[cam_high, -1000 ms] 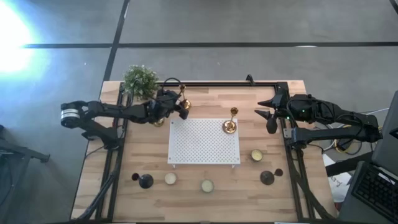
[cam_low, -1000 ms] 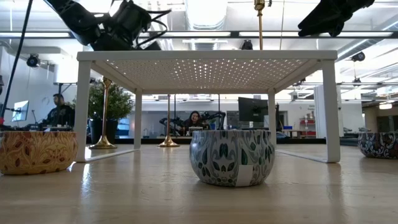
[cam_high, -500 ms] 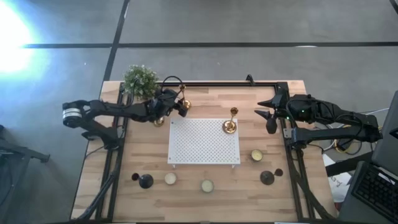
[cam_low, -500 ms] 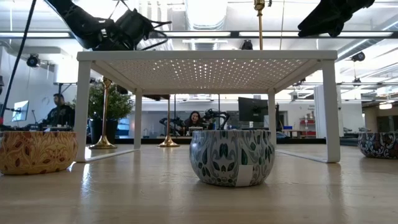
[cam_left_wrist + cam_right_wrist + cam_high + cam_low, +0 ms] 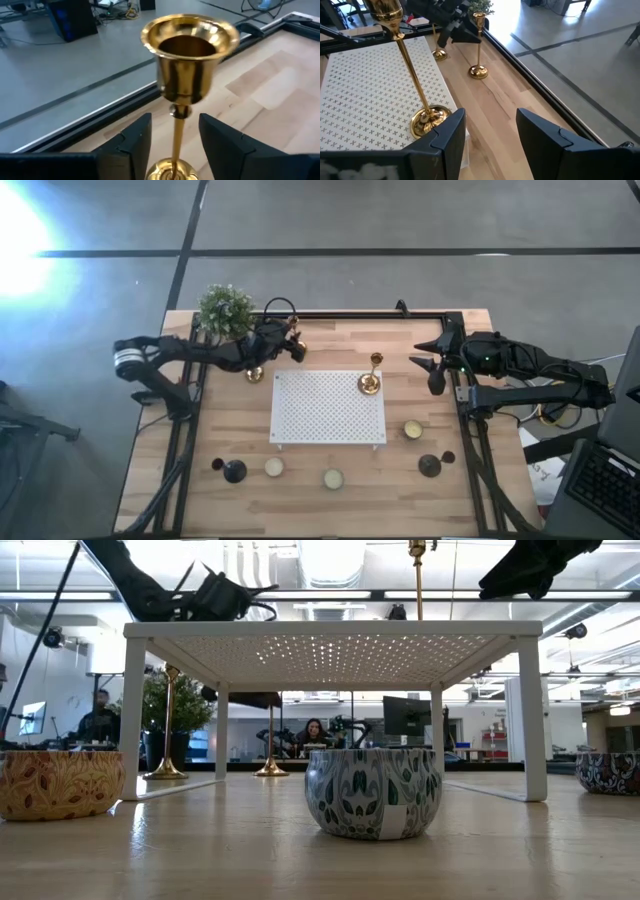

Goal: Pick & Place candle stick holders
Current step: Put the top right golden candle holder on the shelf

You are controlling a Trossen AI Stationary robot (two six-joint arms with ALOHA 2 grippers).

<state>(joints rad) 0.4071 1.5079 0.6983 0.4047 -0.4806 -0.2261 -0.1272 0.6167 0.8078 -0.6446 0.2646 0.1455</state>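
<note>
Brass candle stick holder [image 5: 182,90] stands on the table near its far edge, by the plant [image 5: 225,310]. I judge it rigid, slick, top-heavy; best gripped low on the stem. Left tool [image 5: 172,145] is half open, straddling the stem, apparently not touching. Right tool [image 5: 432,365] hovers open by the right edge.

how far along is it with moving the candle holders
Done: one brass holder stands on the white perforated stand. In hand: the left gripper is open around the stem of a second brass holder. Left: a third brass holder on the table. The right gripper waits.
</note>
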